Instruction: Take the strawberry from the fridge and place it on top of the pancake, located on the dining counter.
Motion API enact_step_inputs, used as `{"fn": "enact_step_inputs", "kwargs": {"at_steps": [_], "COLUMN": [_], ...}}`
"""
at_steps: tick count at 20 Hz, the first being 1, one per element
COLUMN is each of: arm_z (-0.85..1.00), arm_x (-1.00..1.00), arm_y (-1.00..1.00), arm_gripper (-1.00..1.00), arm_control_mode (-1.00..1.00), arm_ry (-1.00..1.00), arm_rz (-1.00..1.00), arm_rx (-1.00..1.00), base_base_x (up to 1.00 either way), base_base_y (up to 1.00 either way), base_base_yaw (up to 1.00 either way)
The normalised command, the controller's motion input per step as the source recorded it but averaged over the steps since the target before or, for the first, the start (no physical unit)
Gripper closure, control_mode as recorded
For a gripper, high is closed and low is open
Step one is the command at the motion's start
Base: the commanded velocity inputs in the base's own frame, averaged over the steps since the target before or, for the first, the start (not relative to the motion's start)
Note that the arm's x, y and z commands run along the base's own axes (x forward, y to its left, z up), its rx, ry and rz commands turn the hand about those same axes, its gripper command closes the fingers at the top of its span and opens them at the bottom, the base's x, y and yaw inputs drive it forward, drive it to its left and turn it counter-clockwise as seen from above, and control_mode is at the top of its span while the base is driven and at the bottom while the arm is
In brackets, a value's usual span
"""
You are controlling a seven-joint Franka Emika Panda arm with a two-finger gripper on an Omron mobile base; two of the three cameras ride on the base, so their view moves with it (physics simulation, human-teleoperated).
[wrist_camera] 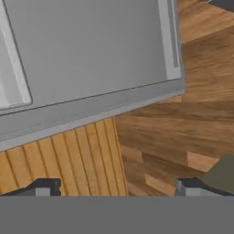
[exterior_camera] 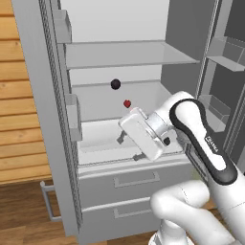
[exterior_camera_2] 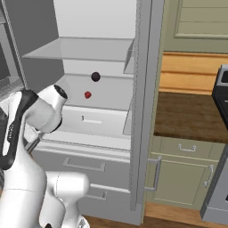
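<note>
The fridge stands open with the strawberry on its middle shelf, just below 1 dark round fruit, so the gripper, wide open and empty, should turn inward toward the berry.

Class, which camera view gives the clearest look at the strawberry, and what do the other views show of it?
The right base view: the strawberry sits unobstructed on a fridge shelf. In the left base view it shows just above the gripper. The hand view faces the fridge door and floor instead.
</note>
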Motion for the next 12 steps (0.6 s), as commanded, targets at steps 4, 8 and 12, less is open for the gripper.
{"fn": "enact_step_inputs", "kwargs": {"at_steps": [4, 8, 12], "arm_z": [-0.4, -0.51, -0.52], "arm_x": [0.0, 0.03, 0.0], "arm_y": [-0.93, -0.72, -0.87], "arm_gripper": [-1.0, -1.0, -1.0], "arm_control_mode": [-1.0, -1.0, -1.0], "arm_ry": [0.0, 0.0, 0.0], "arm_rz": [0.01, 0.07, 0.05], "arm_rx": [-0.64, -0.78, -0.77], "base_base_x": [0.0, 0.0, 0.0], "base_base_y": [0.0, 0.0, 0.0], "base_base_yaw": [0.0, 0.0, 0.0]}}
